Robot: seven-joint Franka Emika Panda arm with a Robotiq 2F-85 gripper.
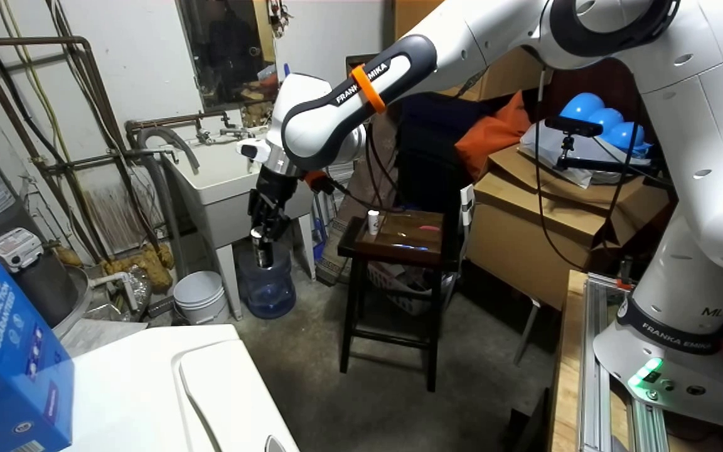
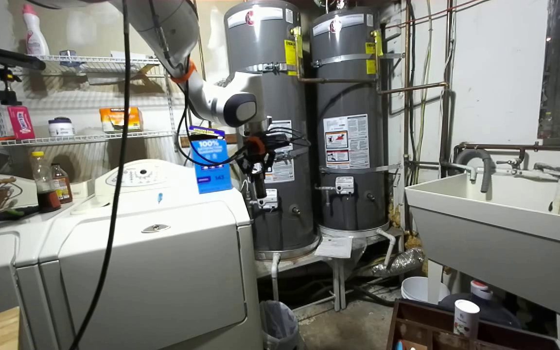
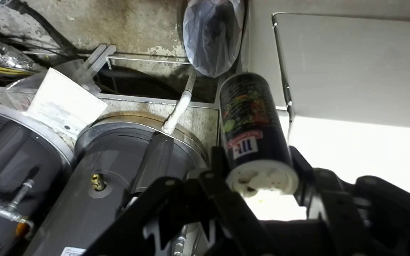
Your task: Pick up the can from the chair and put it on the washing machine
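Note:
My gripper (image 1: 268,216) is shut on the can (image 1: 262,252), a small dark cylinder with a pale cap and a coloured label. In the wrist view the can (image 3: 253,113) sits between the fingertips (image 3: 258,156), its pale capped end toward the camera. In an exterior view the gripper (image 2: 258,167) holds the can (image 2: 259,188) in the air, just beyond the right side of the washing machine (image 2: 153,262). The white machine top (image 1: 142,370) also shows in an exterior view, and its side (image 3: 351,71) in the wrist view. The dark chair (image 1: 393,254) stands apart from the gripper.
A white canister (image 1: 373,222) stands on the chair; it also shows in an exterior view (image 2: 465,318). A blue box (image 2: 212,165) stands on the washing machine's back corner. Grey water heaters (image 2: 270,146) stand behind the gripper. A lined trash bin (image 2: 280,321) and a utility sink (image 1: 230,188) are nearby.

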